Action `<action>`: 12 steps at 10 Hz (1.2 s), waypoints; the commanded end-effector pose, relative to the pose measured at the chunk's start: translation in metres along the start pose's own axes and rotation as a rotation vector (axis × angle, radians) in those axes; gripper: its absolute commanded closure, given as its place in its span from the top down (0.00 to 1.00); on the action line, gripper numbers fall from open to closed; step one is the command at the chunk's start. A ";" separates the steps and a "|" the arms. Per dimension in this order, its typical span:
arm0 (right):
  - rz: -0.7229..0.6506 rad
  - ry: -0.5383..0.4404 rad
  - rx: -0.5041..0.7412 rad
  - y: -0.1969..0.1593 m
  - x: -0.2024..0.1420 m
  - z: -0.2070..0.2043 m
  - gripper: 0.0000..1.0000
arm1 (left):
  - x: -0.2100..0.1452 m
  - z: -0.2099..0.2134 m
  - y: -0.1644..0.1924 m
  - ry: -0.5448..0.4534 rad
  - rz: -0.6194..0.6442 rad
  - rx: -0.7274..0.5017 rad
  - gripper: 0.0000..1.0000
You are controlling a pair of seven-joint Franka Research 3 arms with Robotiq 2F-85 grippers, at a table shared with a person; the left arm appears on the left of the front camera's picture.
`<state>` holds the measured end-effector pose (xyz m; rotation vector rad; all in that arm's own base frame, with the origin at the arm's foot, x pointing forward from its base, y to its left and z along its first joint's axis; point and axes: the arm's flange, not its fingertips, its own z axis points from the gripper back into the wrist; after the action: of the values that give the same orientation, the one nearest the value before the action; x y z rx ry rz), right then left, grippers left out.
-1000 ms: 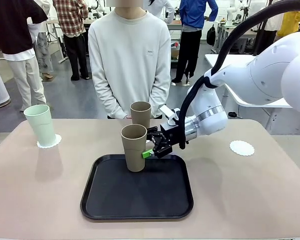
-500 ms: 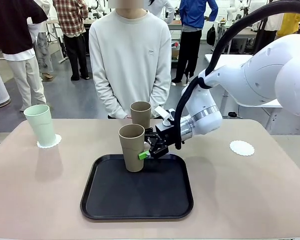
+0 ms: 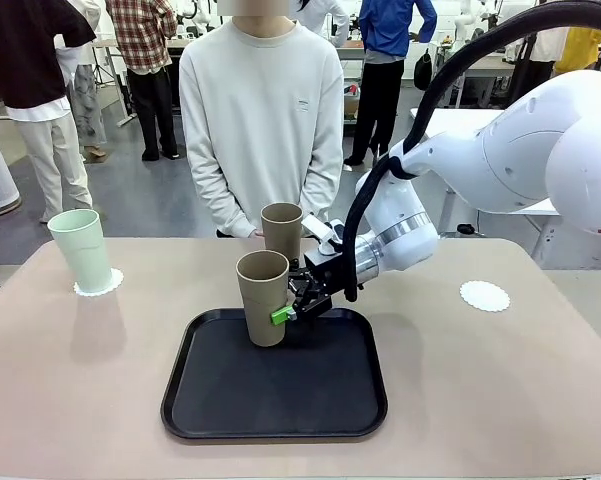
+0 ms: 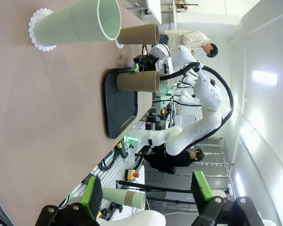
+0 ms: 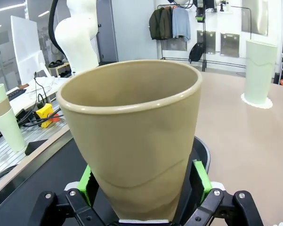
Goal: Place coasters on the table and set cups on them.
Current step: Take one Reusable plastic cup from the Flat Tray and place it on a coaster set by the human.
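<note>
Front view: the tan table (image 3: 70, 380) carries a black tray (image 3: 275, 385) in the middle, where a brown cup (image 3: 264, 297) stands at the far edge. The right gripper (image 3: 292, 303) has its jaws spread wide around that cup's lower body, pads beside it, not yet clamped. Next, I'd guess, it must close, lift, and carry the cup to the bare coaster (image 3: 484, 295) at far right. The green cup (image 3: 81, 249) already sits on its coaster far left; the left gripper (image 4: 146, 190) hangs wide, holding nothing.

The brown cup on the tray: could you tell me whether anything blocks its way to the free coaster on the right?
Nothing visible does. Bare table lies between the brown cup and the free coaster.
</note>
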<state>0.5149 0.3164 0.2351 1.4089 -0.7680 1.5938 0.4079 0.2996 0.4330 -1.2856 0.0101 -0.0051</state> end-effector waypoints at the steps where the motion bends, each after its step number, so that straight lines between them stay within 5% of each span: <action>1: -0.024 0.027 0.044 -0.014 -0.002 -0.006 1.00 | -0.001 0.000 -0.003 0.002 0.008 -0.001 1.00; 4: -0.023 0.040 0.087 -0.015 -0.005 -0.013 1.00 | -0.001 0.000 -0.003 0.002 0.008 -0.001 1.00; 5: 0.000 0.048 0.103 -0.015 -0.005 -0.013 0.40 | -0.001 0.000 -0.003 0.002 0.008 -0.001 1.00; 6: 0.006 0.049 0.101 -0.014 -0.005 -0.013 0.41 | -0.001 0.000 -0.003 0.002 0.008 -0.001 1.00; 7: 0.016 0.045 0.081 -0.012 -0.003 -0.011 0.00 | -0.001 0.000 -0.003 0.002 0.008 -0.001 1.00; 8: 0.021 0.045 0.065 -0.007 -0.001 -0.008 0.38 | -0.001 0.000 -0.003 0.002 0.008 -0.001 1.00; 9: 0.023 0.047 0.052 0.001 0.002 -0.004 0.00 | -0.001 0.000 -0.003 0.002 0.008 -0.001 1.00; 12: 0.051 0.013 -0.063 0.059 0.039 0.011 0.00 | -0.001 0.000 -0.003 0.002 0.008 -0.001 1.00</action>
<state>0.4997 0.3016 0.2564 1.3868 -0.7619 1.6274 0.4080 0.2996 0.4328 -1.2859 0.0104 -0.0050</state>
